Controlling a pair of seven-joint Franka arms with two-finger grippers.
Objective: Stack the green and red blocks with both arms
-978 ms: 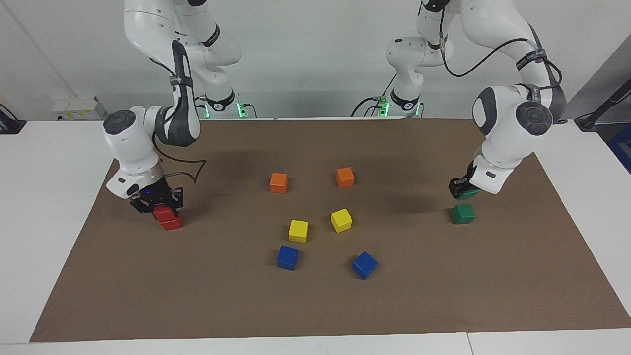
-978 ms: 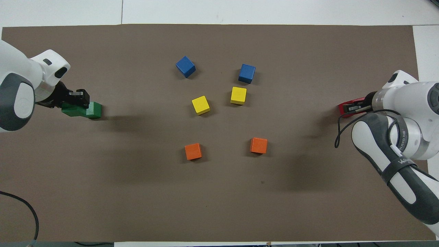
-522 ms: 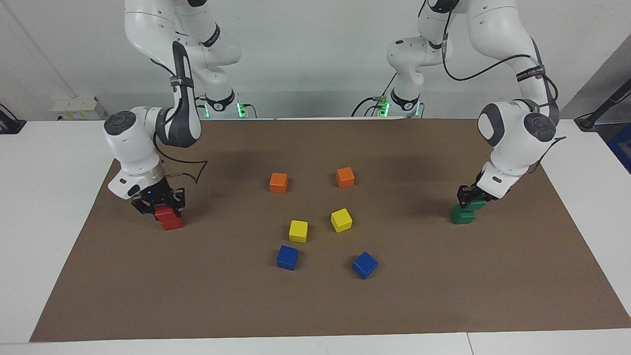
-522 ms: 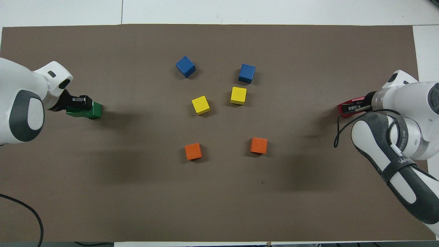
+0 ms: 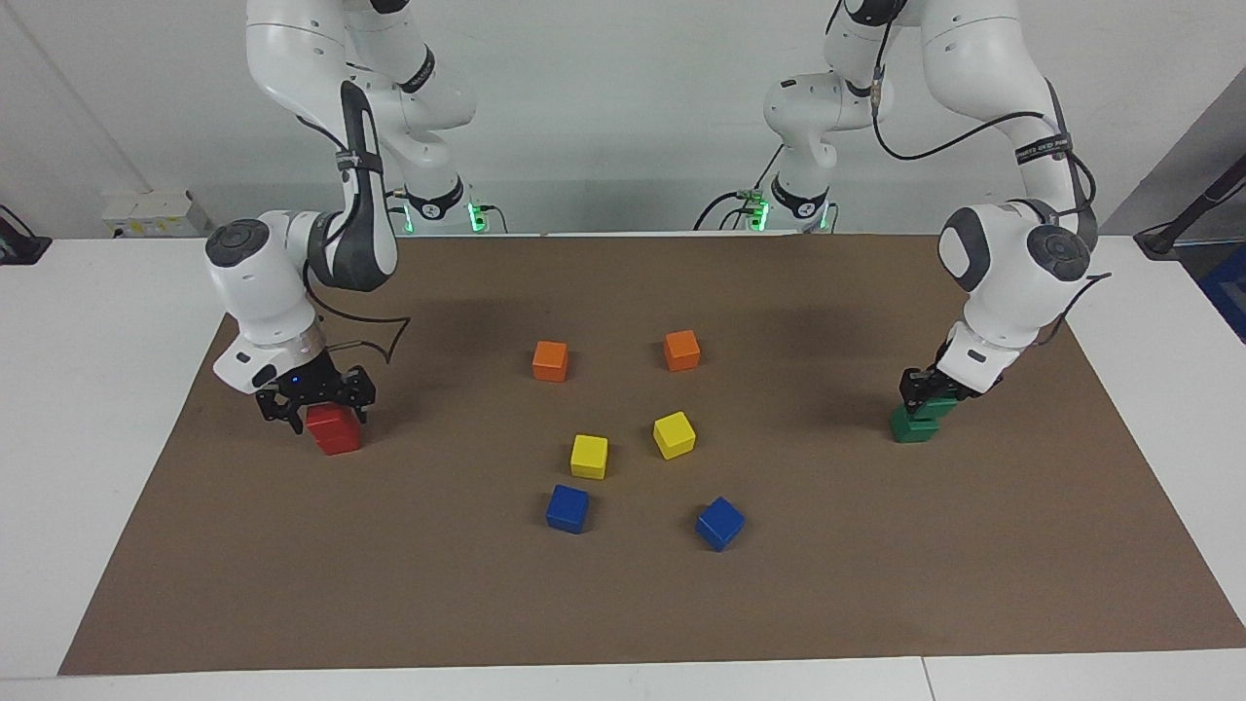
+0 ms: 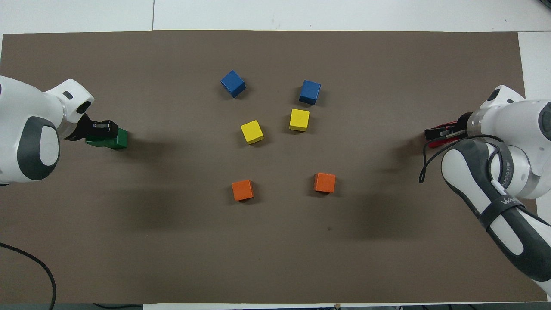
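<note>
- Right gripper [image 5: 316, 409] at the right arm's end of the mat — fingers spread apart on either side of the upper red block [image 5: 329, 420], which sits on the lower red block [image 5: 338, 443].
- Left gripper [image 5: 923, 389] clenched on the upper green block [image 5: 934, 405], seemingly resting on the lower green block [image 5: 911, 428] — contact hard to confirm.

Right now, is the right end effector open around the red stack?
Yes: the right end effector has its fingers spread either side of the upper red block.

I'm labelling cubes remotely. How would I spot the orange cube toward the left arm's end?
Start at the cluster of six cubes mid-mat. The two orange ones lie nearest the robots. Yours is the orange cube toward the left arm's end.
</note>
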